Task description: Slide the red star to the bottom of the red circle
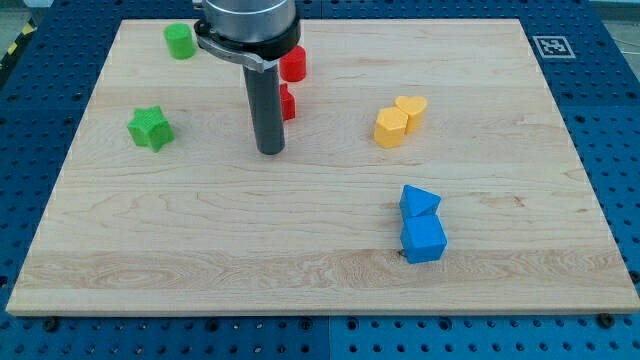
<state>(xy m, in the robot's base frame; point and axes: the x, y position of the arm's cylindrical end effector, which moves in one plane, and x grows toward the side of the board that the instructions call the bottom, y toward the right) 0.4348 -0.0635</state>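
Note:
The red circle [293, 64] sits near the view's top, just right of the arm's body. The red star [288, 103] lies right below it, mostly hidden behind the rod; only its right edge shows. My tip [270, 150] rests on the board a little below and left of the red star, close to it; whether they touch is hidden.
A green cylinder [180, 41] is at the top left and a green star [150, 128] at the left. A yellow hexagon [390, 127] and yellow heart [411, 110] touch right of centre. A blue triangle [418, 202] and blue cube [423, 240] touch at lower right.

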